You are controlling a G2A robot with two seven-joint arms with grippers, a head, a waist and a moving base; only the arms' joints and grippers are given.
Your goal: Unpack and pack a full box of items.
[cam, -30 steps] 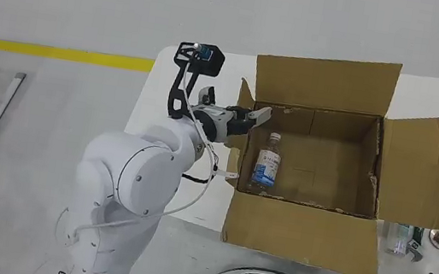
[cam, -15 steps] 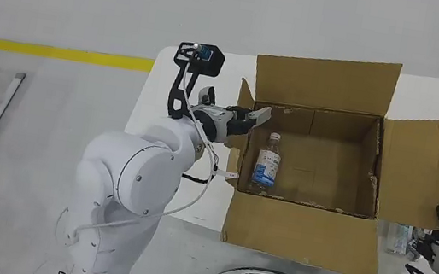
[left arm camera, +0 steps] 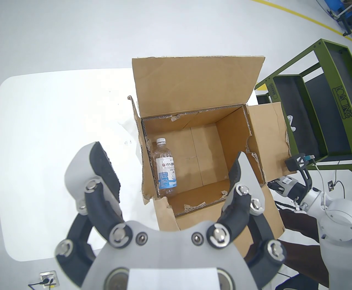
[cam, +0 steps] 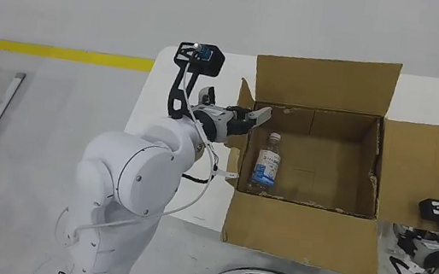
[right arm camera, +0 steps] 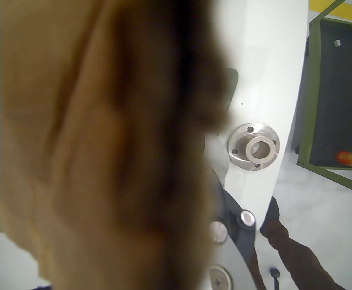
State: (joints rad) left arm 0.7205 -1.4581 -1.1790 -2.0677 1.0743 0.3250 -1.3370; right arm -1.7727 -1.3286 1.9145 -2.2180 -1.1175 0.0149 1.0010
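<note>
Box (left arm camera: 198, 82) beside left gripper (left arm camera: 169, 152), spread wide, empty

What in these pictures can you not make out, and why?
The white table beside the brown cardboard box: right wrist view, its blurred flap sits against the lens.
Label of the clear plastic bottle: top view, too small.
The green metal cart: left wrist view, cut off by the edge.

Box (cam: 300, 229): showing plain brown cardboard.
Bottle (cam: 266, 163): showing clear, with white cap and blue-and-white label.
Counter (cam: 229, 74): appearing plain white.
Flange (right arm camera: 254, 147): gleaming silver-grey.
Cart frame (left arm camera: 340, 102): showing olive green.
</note>
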